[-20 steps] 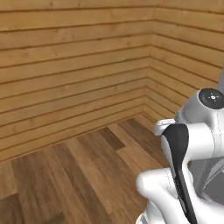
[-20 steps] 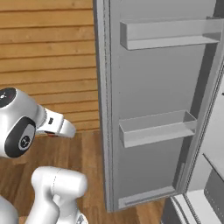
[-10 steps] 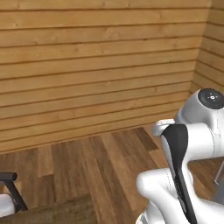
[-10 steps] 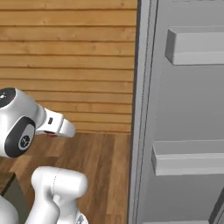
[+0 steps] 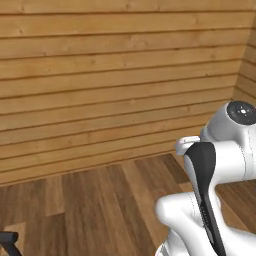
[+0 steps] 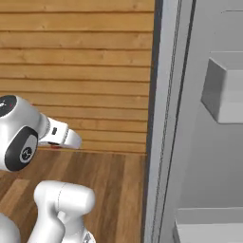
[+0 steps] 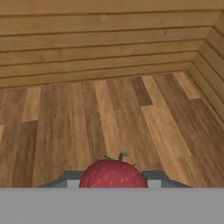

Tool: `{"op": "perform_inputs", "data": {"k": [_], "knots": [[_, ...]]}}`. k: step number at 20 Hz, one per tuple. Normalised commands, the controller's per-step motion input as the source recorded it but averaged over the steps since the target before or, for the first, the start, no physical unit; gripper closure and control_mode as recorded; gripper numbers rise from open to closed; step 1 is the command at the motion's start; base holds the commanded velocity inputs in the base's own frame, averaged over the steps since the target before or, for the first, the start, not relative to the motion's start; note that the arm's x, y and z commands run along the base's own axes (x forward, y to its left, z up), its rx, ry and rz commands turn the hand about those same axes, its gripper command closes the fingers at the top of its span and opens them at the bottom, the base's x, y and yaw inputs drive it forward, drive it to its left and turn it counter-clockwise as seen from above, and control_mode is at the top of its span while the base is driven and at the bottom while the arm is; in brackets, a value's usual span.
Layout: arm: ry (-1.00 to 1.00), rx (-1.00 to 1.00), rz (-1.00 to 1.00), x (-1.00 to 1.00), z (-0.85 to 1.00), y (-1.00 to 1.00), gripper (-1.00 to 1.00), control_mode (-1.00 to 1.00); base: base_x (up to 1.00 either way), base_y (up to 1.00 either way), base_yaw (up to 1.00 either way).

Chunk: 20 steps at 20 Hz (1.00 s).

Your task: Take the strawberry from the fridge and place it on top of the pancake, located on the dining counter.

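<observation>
The strawberry (image 7: pixel 113 174), red with a small green stalk, sits between the two dark fingertips of my gripper (image 7: pixel 113 178), which is shut on it above the wooden floor. In the right base view my white hand (image 6: pixel 62 137) reaches right from the wrist, towards the wood-plank wall. The fridge's open light grey door (image 6: pixel 190 118) stands close on the right, its inner side bearing a door bin (image 6: pixel 223 92). The pancake and the dining counter are out of view.
A wood-plank wall (image 5: pixel 115 80) and a brown plank floor (image 5: pixel 100 210) lie ahead, with a room corner (image 7: pixel 205 48) at the right. A dark bar-like object (image 5: pixel 10 242) pokes in at the lower left of the left base view.
The whole picture has slid sideways, so the base is turning: the fridge door now sits further right and closer. The arm keeps its pose with the strawberry held.
</observation>
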Motion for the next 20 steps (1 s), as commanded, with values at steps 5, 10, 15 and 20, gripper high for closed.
{"op": "perform_inputs", "data": {"k": [5, 10, 15, 20], "knots": [[0.0, 0.0, 0.0, 0.0, 0.0, 0.0, 1.0, 1.0, 0.99, 0.12, 0.0], [0.0, 0.0, 0.0, 0.0, 0.0, 0.0, 1.0, 1.0, 1.0, 0.28, 0.12], [0.0, 0.0, 0.0, 0.0, 0.0, 0.0, 1.0, 1.0, 1.0, 0.49, 0.5], [0.0, 0.0, 0.0, 0.0, 0.0, 0.0, 1.0, 1.0, 0.87, 0.55, 0.68]]}}
